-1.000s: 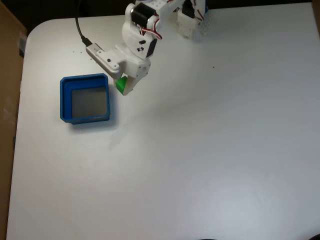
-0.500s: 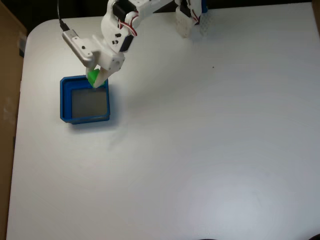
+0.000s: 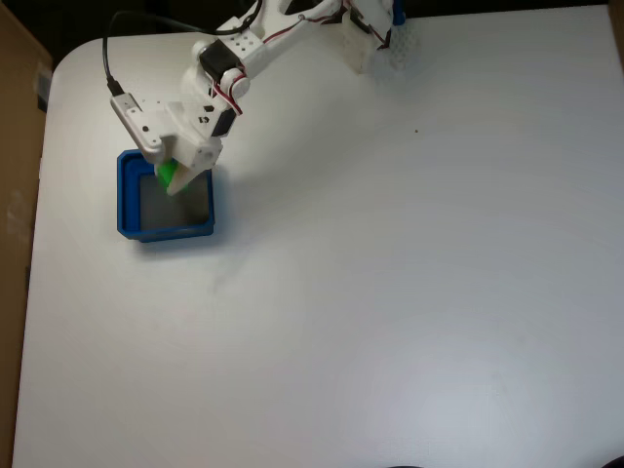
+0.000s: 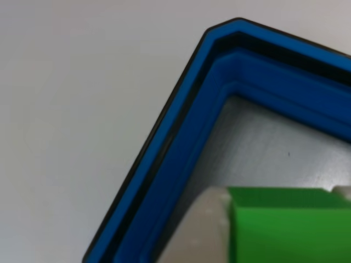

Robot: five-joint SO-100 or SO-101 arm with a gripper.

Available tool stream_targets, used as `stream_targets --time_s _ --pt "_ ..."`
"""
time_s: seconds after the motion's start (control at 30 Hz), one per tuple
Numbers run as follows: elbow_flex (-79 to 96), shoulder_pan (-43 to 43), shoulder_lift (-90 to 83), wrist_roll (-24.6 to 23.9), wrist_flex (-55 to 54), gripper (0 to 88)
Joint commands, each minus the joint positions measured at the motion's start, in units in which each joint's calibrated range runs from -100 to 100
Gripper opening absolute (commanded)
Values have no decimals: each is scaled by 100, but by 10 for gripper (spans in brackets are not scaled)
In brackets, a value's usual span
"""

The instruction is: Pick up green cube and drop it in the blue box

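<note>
Blue box (image 3: 127, 200) near the worktop's (image 3: 390, 292) left edge, walls square to it; above its upper part, pincer (image 3: 172, 179) clamped on green cube (image 3: 167, 174), held between the fingers over the grey floor, tilted

the green cube (image 4: 285, 224) sits at the bottom edge against a white fingertip (image 4: 200, 230), above the grey floor near the blue box's (image 4: 219, 76) corner.

A white tabletop (image 3: 409, 292) with a rounded corner spans the fixed view, evenly lit with a soft sheen. A brown board (image 3: 15, 146) borders its left edge.
</note>
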Motion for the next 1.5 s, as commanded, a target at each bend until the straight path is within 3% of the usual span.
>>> stream_targets --time_s 0.0,1.47 --pt "-396 80 10 29 -461 8" --pt "-324 153 261 205 -716 9"
